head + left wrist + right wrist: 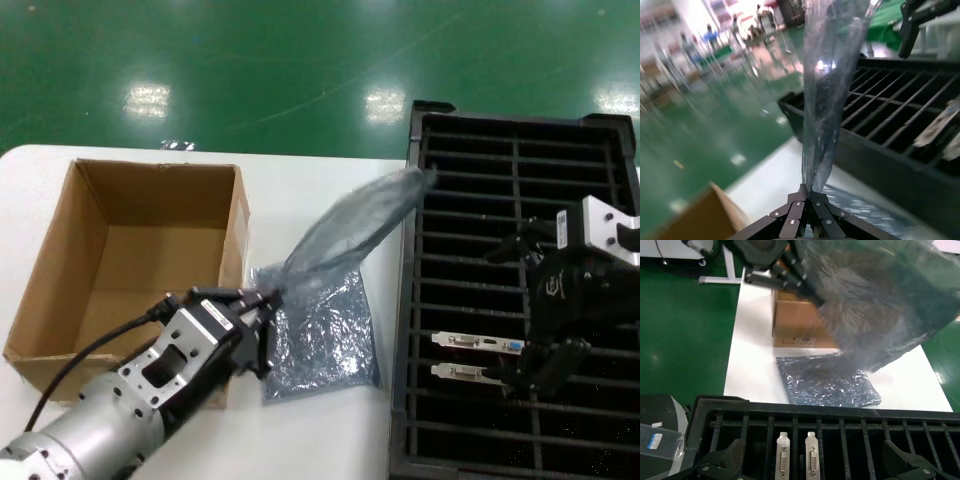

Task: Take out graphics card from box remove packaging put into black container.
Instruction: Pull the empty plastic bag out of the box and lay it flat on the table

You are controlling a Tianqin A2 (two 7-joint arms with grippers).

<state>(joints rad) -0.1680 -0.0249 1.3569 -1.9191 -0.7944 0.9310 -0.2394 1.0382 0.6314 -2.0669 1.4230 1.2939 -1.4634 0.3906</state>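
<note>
A: What is the left gripper (268,300) doing?
B: It's pinched tight on an emptied packaging bag (355,222), held up above the counter (320,430); another bag (330,335) lies flat beside the box (130,265).

A: And the right gripper (545,360)?
B: Spread apart over the black container (420,130), just above two graphics cards (783,452) slotted side by side. The box looks empty, so I'd judge only dropping the bag remains.

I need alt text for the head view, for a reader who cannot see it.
The left gripper holds up an empty antistatic bag above a second bag lying on the white table. The right gripper hovers open over two graphics cards in the black container.
</note>
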